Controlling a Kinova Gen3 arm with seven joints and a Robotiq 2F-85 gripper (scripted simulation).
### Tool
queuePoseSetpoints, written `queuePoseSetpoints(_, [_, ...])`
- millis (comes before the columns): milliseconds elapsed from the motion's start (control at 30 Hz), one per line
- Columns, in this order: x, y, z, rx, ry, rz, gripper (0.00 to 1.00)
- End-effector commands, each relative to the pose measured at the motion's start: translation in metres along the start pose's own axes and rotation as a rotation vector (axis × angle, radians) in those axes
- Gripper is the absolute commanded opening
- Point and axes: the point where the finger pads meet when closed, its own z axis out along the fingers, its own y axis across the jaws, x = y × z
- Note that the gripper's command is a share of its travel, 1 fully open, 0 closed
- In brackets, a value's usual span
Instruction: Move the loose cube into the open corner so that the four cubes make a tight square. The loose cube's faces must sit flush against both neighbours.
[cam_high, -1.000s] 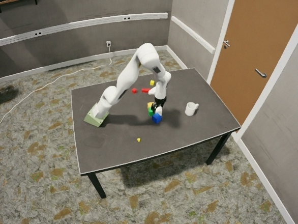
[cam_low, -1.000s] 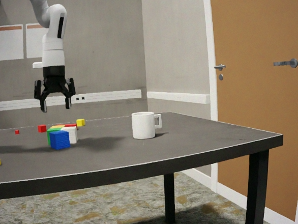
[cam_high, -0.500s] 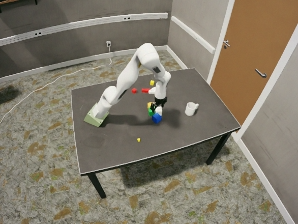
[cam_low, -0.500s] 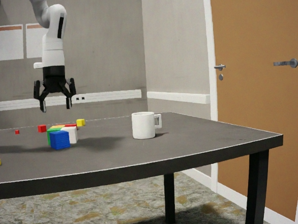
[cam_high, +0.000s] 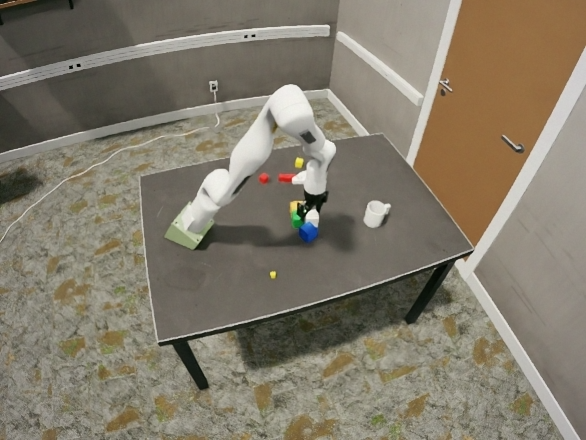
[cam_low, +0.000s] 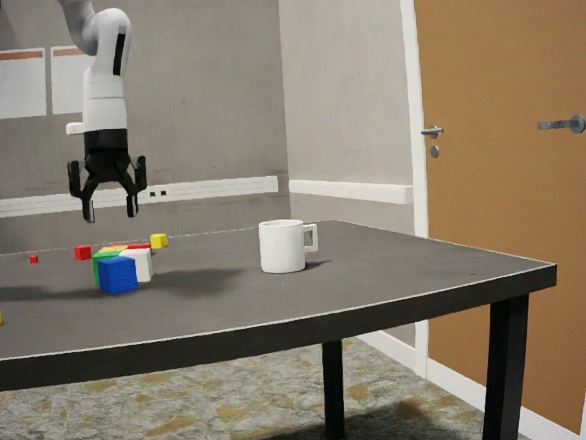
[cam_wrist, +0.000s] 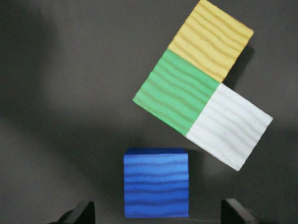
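Tool (cam_high: 311, 212) (cam_low: 111, 212) (cam_wrist: 158, 212) open, above counter (cam_high: 225, 300) (cam_low: 400, 285) (cam_wrist: 75, 60). Blue cube (cam_high: 308, 232) (cam_low: 118, 274) (cam_wrist: 156, 184) loose, apart from the L of yellow (cam_high: 296, 205) (cam_wrist: 212, 40), green (cam_high: 297, 220) (cam_low: 99, 262) (cam_wrist: 176, 92) and white cubes (cam_high: 312, 217) (cam_low: 144, 265) (cam_wrist: 230, 126). Wrist view: blue at six o'clock, green upper, white at two o'clock from blue; open corner at the L's three o'clock.

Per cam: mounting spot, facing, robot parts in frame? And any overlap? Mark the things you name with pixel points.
Top: high beside the table, angled down across it; whole arm and gripper (cam_high: 309, 212) (cam_low: 110, 212) (cam_wrist: 159, 215).
Exterior: off the table's side, a little above its top, facing wall and door; forearm, wrist, gripper.
Wrist: on the arm's end, facing down at the cubes; fingertips only, at the lower edge.
Top and exterior share the white mug (cam_high: 374, 214) (cam_low: 282, 247) and door (cam_high: 505, 100) (cam_low: 480, 210).
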Motion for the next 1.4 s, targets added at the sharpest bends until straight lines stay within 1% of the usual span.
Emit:
queuePoseSetpoints(0, [0.0,0.0,0.0,-0.001,0.0,0.0,0.83])
queuePoseSetpoints(933, [0.0,0.0,0.0,-0.001,0.0,0.0,0.83])
queuePoseSetpoints(1367, [0.0,0.0,0.01,-0.001,-0.001,0.0,0.83])
